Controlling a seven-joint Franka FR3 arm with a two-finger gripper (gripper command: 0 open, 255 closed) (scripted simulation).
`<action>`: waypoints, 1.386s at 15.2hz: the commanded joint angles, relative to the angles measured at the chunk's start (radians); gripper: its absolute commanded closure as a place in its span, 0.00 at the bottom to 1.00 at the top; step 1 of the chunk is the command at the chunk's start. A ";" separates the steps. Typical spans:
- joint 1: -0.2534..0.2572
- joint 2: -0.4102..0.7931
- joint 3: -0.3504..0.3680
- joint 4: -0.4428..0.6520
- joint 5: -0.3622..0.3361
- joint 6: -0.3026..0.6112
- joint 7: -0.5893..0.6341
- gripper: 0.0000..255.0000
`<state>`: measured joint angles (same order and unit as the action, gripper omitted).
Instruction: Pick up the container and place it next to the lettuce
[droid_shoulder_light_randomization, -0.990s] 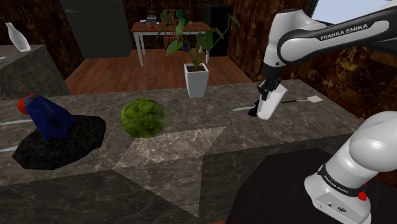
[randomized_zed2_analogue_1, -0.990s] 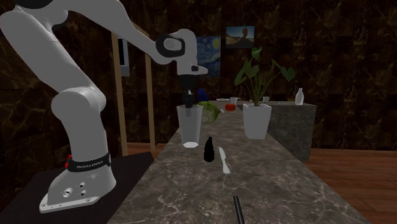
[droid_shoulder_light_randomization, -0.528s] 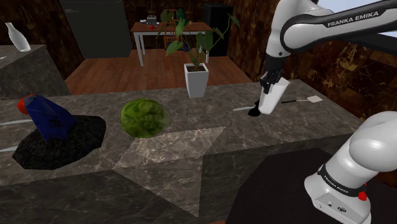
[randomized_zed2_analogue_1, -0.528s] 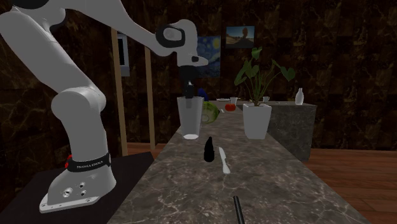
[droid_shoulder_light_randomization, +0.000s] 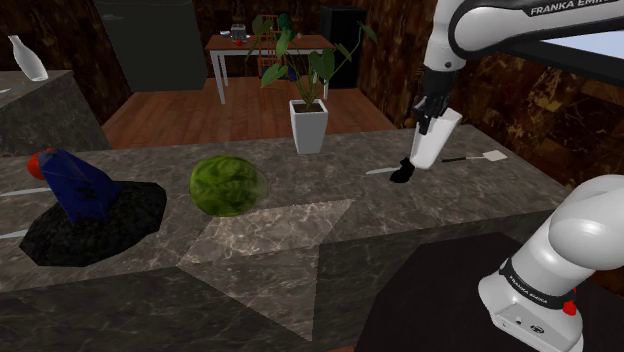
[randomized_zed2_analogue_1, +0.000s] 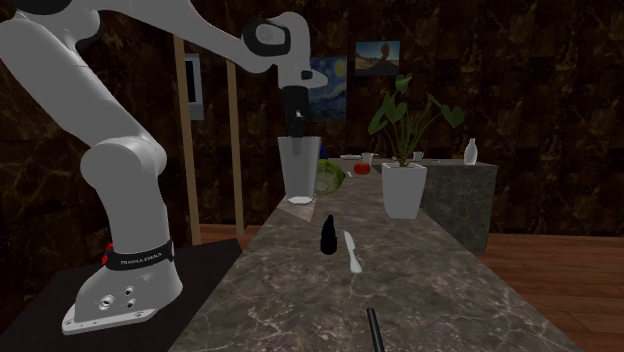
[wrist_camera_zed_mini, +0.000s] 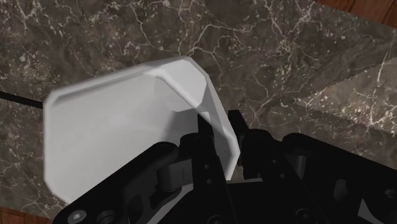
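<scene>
The container (droid_shoulder_light_randomization: 436, 141) is a plain white cup, hanging a little above the dark marble counter (droid_shoulder_light_randomization: 300, 240) at the shoulder view's right. My gripper (droid_shoulder_light_randomization: 428, 117) is shut on its rim from above. In the second exterior view the container (randomized_zed2_analogue_1: 299, 168) hangs under the gripper (randomized_zed2_analogue_1: 297, 135), above its pale patch on the counter. In the wrist view the container (wrist_camera_zed_mini: 121, 127) has its wall pinched at the gripper (wrist_camera_zed_mini: 219, 149). The green lettuce (droid_shoulder_light_randomization: 228, 185) lies mid-counter, well to the left of the cup in the shoulder view, and behind the cup as the lettuce (randomized_zed2_analogue_1: 329, 177) shows in the second exterior view.
A white potted plant (droid_shoulder_light_randomization: 308, 122) stands at the counter's far edge between lettuce and cup. A small black object (droid_shoulder_light_randomization: 401, 173) and a spatula (droid_shoulder_light_randomization: 481, 156) lie near the cup. A blue object (droid_shoulder_light_randomization: 80, 185) sits on a black mat (droid_shoulder_light_randomization: 110, 228) at the left.
The gripper has risen with the container, lifting it off the counter and slightly toward the shoulder view's right. The black object beside it is now uncovered.
</scene>
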<state>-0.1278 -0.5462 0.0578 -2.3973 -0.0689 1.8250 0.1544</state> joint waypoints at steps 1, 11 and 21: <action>0.000 -0.001 0.000 0.027 0.001 -0.029 -0.002 1.00; -0.001 0.003 0.000 0.165 0.001 -0.162 -0.012 1.00; -0.003 0.029 0.000 0.321 0.001 -0.291 -0.022 1.00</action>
<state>-0.1310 -0.5196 0.0581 -2.0921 -0.0680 1.5469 0.1335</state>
